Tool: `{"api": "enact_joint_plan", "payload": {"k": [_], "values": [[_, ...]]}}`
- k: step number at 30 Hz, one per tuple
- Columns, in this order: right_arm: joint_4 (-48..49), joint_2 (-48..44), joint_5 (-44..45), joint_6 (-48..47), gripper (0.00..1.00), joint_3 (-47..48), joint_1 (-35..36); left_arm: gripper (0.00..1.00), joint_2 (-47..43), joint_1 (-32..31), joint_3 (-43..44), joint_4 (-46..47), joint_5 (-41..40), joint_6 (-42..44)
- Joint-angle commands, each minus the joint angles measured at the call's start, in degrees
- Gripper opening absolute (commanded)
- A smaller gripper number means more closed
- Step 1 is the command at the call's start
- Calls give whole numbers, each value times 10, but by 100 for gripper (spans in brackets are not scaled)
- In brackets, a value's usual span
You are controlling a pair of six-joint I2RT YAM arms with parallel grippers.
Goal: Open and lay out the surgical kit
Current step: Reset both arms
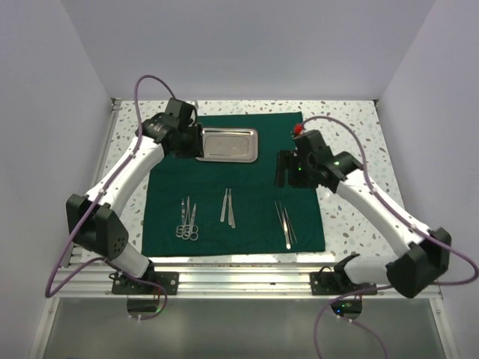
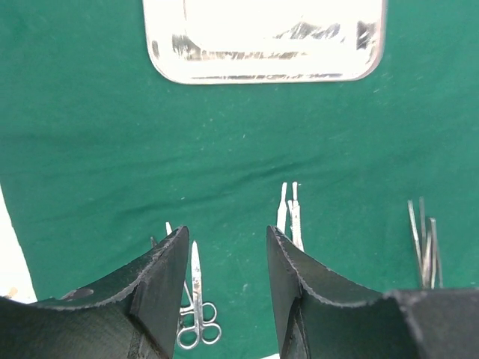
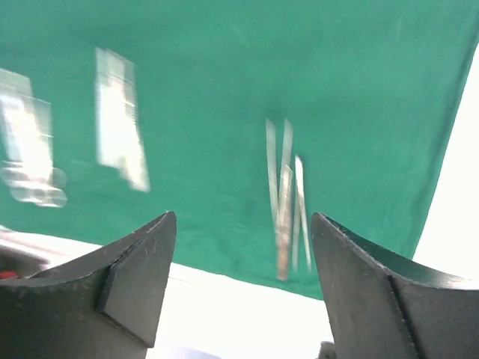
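The dark green cloth (image 1: 239,187) lies spread flat as a square sheet. The steel tray (image 1: 229,144) sits empty at its far edge. The scissors (image 1: 187,221), a middle pair of slim instruments (image 1: 227,207) and the tweezers (image 1: 285,222) lie in a row near the front. My left gripper (image 1: 193,146) is open and empty by the tray's left end. In the left wrist view it (image 2: 227,235) hangs above the cloth (image 2: 224,149), with the tray (image 2: 262,41) and scissors (image 2: 196,299) below. My right gripper (image 1: 283,178) is open and empty; in its blurred wrist view it (image 3: 243,221) is above the tweezers (image 3: 286,202).
The cloth lies on a speckled white table (image 1: 352,209) enclosed by white walls. An aluminium rail (image 1: 239,280) runs along the near edge by the arm bases. The table's bare strip shows beyond the cloth's edge in the right wrist view (image 3: 247,314).
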Motion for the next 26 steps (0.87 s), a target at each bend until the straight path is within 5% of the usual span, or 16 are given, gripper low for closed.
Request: {"api": "enact_joint_plan", "payload": {"k": [1,6,11,14,21,26], "values": [[-10,-81,22,-13,79,78,0,49,-94,3,-16,35,-21,15],[-18,-148,130,7,84,91,0,54,-235,3,-83,155,-88,4],[112,-276,170,13,99,-18,1,55,-335,3,-210,248,-193,-11],[184,-350,167,2,98,-60,1,57,-392,3,-269,298,-240,-5],[87,-292,197,12,99,29,0,66,-469,3,-343,360,-279,45],[111,-272,217,-43,98,31,1,68,-478,3,-345,352,-306,47]]}}
